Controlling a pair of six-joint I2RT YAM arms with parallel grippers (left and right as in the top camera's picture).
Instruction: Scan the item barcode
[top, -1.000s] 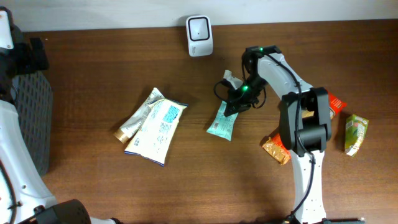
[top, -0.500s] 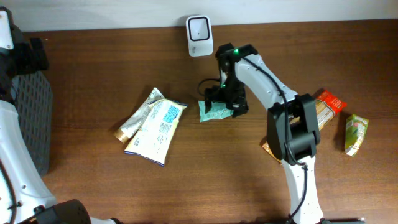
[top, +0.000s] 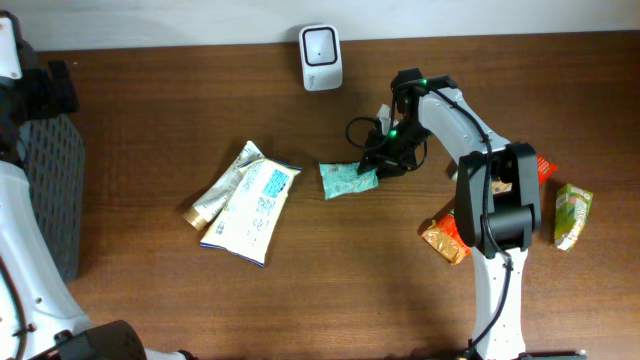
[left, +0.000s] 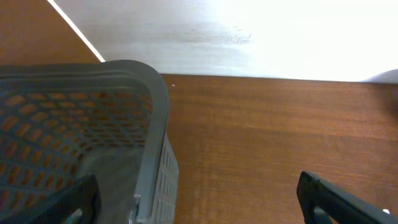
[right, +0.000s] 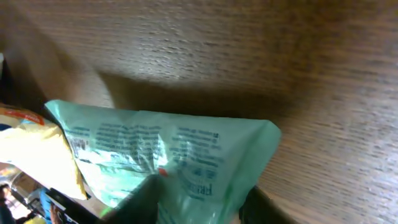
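The green packet (top: 347, 180) now lies on the tabletop (top: 330, 290), turned crosswise and slightly nearer the scanner (top: 321, 44) than a second ago, with the right pincer (top: 376, 168) straddling its end, grip unclear, so scanning looks unfinished.
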